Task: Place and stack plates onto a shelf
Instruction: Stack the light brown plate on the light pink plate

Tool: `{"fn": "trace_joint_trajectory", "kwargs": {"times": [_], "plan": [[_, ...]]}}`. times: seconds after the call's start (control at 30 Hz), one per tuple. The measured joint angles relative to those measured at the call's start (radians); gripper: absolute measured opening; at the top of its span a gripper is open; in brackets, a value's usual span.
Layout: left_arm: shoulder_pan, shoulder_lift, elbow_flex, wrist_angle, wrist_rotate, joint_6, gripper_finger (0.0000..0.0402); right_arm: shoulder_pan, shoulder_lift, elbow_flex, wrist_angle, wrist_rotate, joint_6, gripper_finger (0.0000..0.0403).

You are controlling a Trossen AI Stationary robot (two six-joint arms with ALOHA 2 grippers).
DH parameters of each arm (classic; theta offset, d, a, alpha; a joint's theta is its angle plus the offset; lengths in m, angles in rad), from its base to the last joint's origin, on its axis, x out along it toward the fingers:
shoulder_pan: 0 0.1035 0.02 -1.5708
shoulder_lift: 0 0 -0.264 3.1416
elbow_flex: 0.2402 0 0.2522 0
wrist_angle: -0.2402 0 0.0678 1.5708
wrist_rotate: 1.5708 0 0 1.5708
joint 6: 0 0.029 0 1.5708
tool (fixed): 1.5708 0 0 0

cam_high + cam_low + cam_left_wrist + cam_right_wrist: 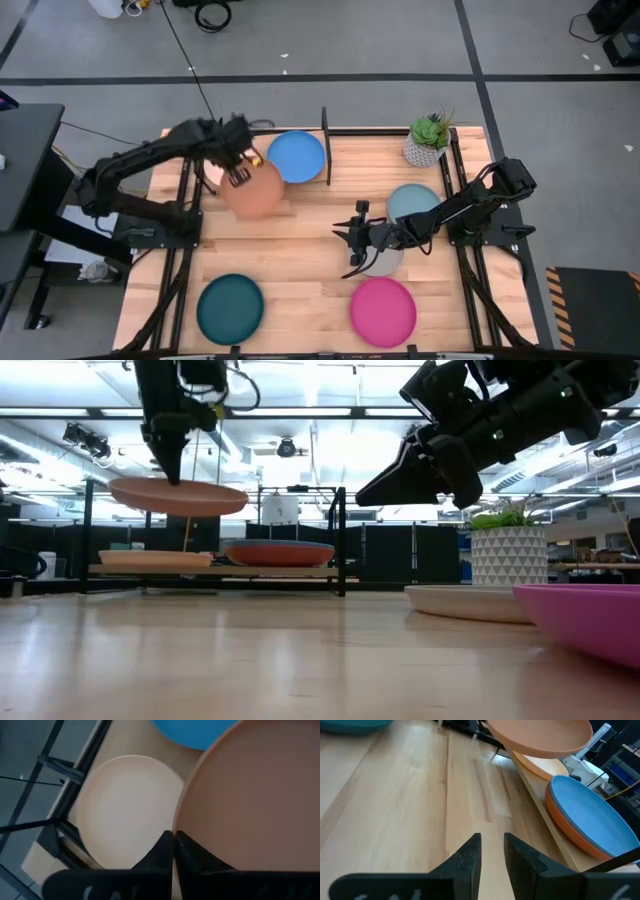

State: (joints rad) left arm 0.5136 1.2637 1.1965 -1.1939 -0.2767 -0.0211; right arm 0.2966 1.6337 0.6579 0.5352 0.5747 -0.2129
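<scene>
Magenta plate [383,311] and teal plate [230,308] lie nearest, at six and seven o'clock on the table [300,250]. Mid-table, the right gripper [353,243] hangs released, holding nothing. Farther, at eleven o'clock, the left gripper [240,172] pinches the tan plate [254,190] aloft beside the shelf [325,146], above the cream plate [127,805]; the blue plate [296,157] rests on an orange one [570,827].

Robotics lab, grey taped floor [400,40], loose cables [212,14] at 12 o'clock, ceiling strip lights [300,412], dark equipment racks [400,555]
</scene>
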Motion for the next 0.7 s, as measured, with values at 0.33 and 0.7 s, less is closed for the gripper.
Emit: {"fn": "trace_joint_trajectory", "kwargs": {"times": [0.33, 0.7], "plan": [[0.349, 0.169, 0.031, 0.085, 0.052, 0.434, 0.0009, 0.000, 0.000, 0.000, 0.009, 0.000, -0.007, 0.0089], [0.513, 0.313, 0.135, 0.095, 0.056, 0.614, 0.0009, 0.000, 0.000, 0.000, 0.006, -0.002, -0.015, 0.0089]]}}
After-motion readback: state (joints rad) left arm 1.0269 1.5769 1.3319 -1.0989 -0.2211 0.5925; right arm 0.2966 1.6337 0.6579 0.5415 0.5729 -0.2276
